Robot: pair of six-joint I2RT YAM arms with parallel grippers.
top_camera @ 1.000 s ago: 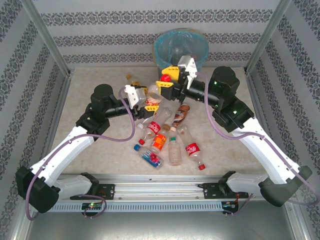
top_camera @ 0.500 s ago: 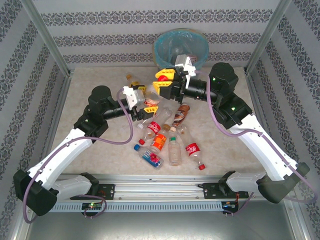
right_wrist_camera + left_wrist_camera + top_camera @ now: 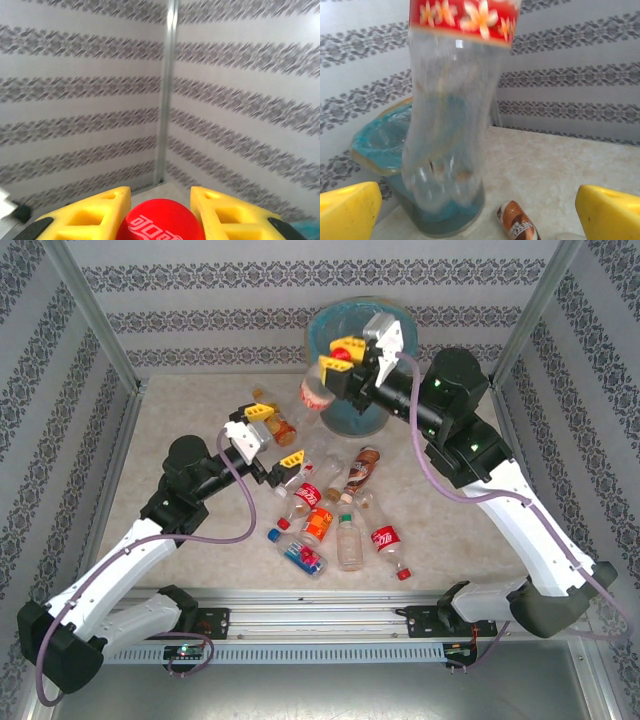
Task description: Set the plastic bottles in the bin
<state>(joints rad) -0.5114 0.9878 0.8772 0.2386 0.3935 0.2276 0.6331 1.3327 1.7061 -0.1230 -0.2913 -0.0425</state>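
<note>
White walls (image 3: 200,300) carry grey ornamental bands, and the table (image 3: 180,410) is mottled beige. The bin (image 3: 318,332) is lined in light blue. The right gripper (image 3: 340,353) and left gripper (image 3: 275,435) are yellow-tipped. The held bottle (image 3: 450,125) is clear with a red flowered label and a red cap (image 3: 160,222). Nearer lie a brown-labelled bottle (image 3: 365,465), an orange-labelled bottle (image 3: 318,523) and a blue-labelled bottle (image 3: 300,552).

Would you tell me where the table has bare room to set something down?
The far-left corner of the table, left of the bottles, is bare; so is the strip between them and the right arm. The centre is crowded.
</note>
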